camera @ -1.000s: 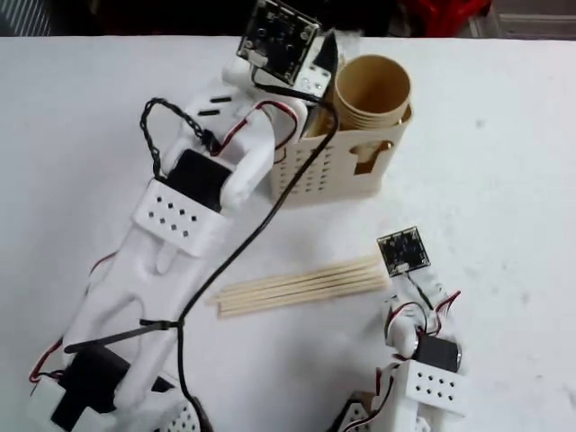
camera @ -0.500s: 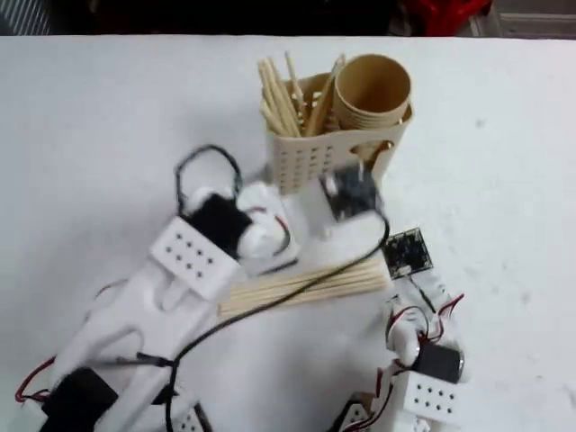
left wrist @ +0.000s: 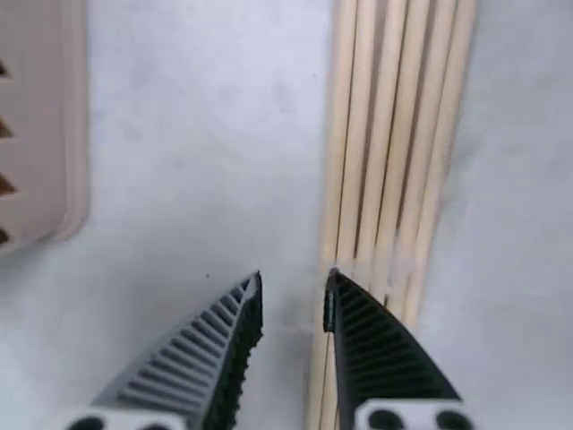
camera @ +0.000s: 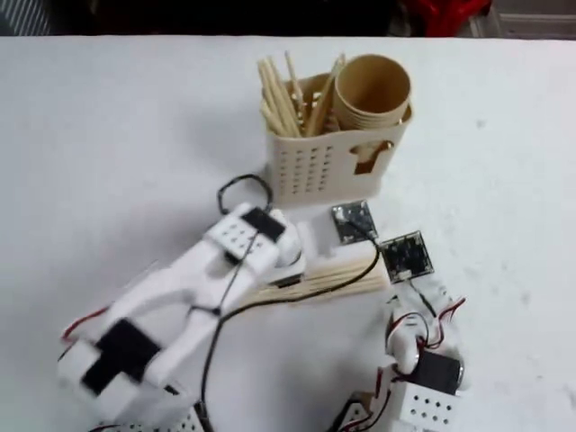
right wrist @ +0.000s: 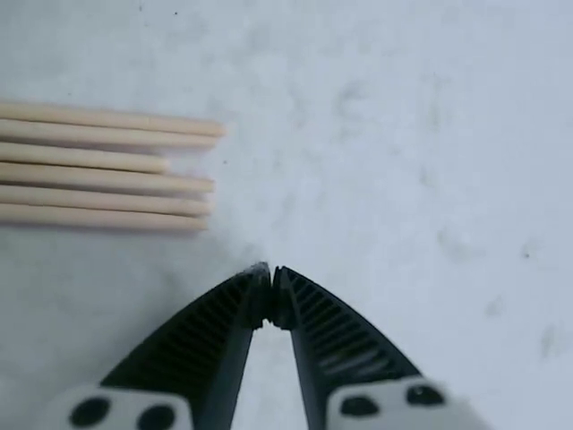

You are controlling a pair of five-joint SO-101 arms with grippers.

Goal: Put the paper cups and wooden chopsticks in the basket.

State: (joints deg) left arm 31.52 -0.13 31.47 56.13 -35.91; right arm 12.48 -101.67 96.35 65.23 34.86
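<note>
On the table, loose: wooden chopsticks (camera: pixel 360 277), one flat bundle lying side by side, just in front of the basket (camera: pixel 324 166).
Already in basket: paper cups (camera: pixel 372 85), nested; standing chopsticks (camera: pixel 283 90) beside them.
Left gripper (left wrist: pixel 294 291): jaws parted, empty, low over the bundle's basket-side edge.
Right gripper (right wrist: pixel 270 273): tips pressed together on nothing, near the stick ends.
Handling: probably light, stiff and smooth, likely to roll or fan out; best pinched across mid-length, all sticks together.
</note>
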